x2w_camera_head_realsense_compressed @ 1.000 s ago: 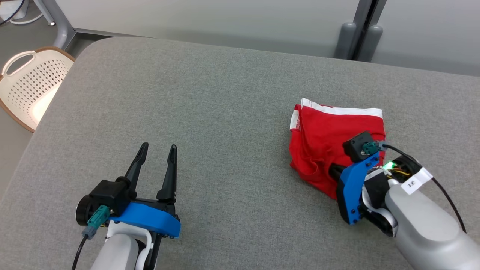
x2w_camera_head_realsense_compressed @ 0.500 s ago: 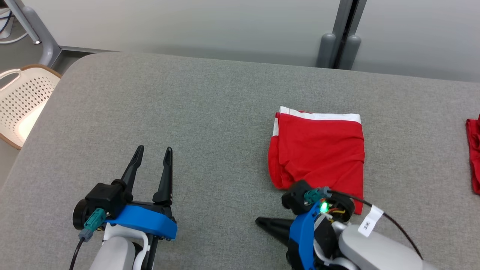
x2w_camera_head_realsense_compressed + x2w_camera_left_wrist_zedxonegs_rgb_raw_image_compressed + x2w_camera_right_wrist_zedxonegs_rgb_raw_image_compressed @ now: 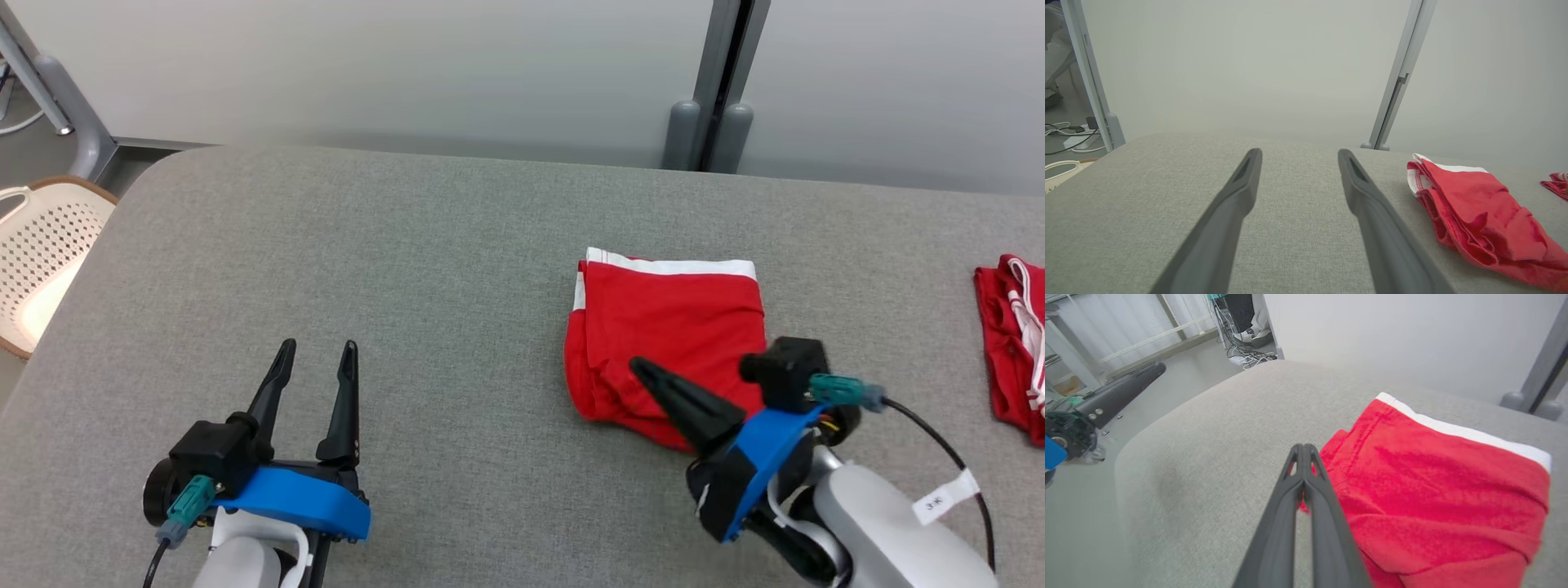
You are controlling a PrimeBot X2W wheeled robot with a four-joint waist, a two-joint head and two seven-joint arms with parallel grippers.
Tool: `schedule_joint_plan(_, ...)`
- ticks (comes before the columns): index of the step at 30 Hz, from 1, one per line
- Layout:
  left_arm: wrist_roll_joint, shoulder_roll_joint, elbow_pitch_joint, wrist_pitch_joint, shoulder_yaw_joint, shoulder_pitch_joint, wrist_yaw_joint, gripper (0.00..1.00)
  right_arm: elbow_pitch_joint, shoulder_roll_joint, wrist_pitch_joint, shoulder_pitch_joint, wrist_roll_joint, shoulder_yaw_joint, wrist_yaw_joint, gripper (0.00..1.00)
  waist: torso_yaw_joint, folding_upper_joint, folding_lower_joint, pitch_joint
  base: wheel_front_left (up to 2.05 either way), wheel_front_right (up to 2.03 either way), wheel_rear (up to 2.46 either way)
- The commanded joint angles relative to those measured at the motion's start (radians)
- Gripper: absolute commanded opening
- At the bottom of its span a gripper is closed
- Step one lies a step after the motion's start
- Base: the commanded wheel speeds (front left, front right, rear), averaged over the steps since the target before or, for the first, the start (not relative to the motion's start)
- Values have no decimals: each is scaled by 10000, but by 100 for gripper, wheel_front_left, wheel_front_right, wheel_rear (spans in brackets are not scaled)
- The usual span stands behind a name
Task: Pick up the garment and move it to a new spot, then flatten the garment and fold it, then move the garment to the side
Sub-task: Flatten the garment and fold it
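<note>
The red garment (image 3: 665, 327), folded with a white waistband along its far edge, lies on the grey padded table (image 3: 408, 261) right of centre. My right gripper (image 3: 641, 367) points up-left over the garment's near left part. Its fingers are pressed together with nothing between them, their tips (image 3: 1303, 447) hovering at the garment's (image 3: 1433, 490) left edge. My left gripper (image 3: 317, 349) stands open at the lower left, well away from the cloth. Between its fingers (image 3: 1251, 159) there is bare table, and the garment (image 3: 1474, 204) lies off to their right.
A second red garment with white trim (image 3: 1012, 343) lies at the table's right edge. A cream perforated basket (image 3: 41, 253) sits on the floor beyond the left edge. A grey partition wall with a post (image 3: 718, 73) runs behind the table.
The head camera has shifted. My right gripper left the garment's near right part, drew back toward the front edge, then swung over its near left part. The garment lies flatter.
</note>
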Motion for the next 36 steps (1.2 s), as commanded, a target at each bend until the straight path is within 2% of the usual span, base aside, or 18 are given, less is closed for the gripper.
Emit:
schedule_joint_plan(1,54,53,-46,-41,88,92,44,100,100,110,-187,357,-323,-565,2,0,-80,0,1,-61,0,0,0)
schedule_joint_plan(4,62,55,-94,-41,139,224,65,100,382,316,-127,816,-1224,-1895,4,0,-188,0,1,-130,0,0,0)
schedule_joint_plan(8,77,39,-100,-41,80,203,56,100,846,630,172,886,-2248,-3054,2,0,-169,0,1,-128,0,0,0)
schedule_joint_plan(10,71,-16,-126,-41,-26,-18,37,100,1534,1094,121,448,-2939,-3610,4,0,36,0,1,37,0,0,0)
schedule_joint_plan(13,50,-53,-138,-41,-89,-80,23,100,2188,1506,-154,198,-3283,-3626,4,0,225,0,1,193,0,0,0)
schedule_joint_plan(16,19,-67,-103,-41,-105,-171,8,100,3281,2017,-320,-131,-3710,-3230,4,0,441,0,1,347,0,0,0)
schedule_joint_plan(21,14,-82,-79,-41,-71,-187,-6,100,4097,2500,-284,-264,-3674,-1997,2,0,556,0,1,384,0,0,0)
schedule_joint_plan(25,32,-68,-67,-41,32,-103,-5,100,4049,2721,-74,-102,-3110,-703,4,0,453,0,1,312,0,0,0)
schedule_joint_plan(29,58,-74,-55,-41,120,5,6,100,3193,2733,-8,107,-1839,381,2,0,231,0,1,154,0,0,0)
schedule_joint_plan(30,52,-79,-65,-41,164,37,19,100,2927,2623,-117,141,-1605,446,2,16,152,0,1,98,0,0,0)
schedule_joint_plan(31,54,-85,-74,-41,198,74,34,100,2681,2507,-235,227,-1388,438,2,40,79,0,1,43,0,0,0)
schedule_joint_plan(32,57,-84,-80,-41,235,127,52,100,2425,2448,-390,354,-1193,325,2,100,-3,0,1,-22,0,0,0)
schedule_joint_plan(36,56,-14,-116,-41,447,371,144,100,1400,2294,-1149,917,-970,-774,2,100,-395,0,1,-297,0,0,0)
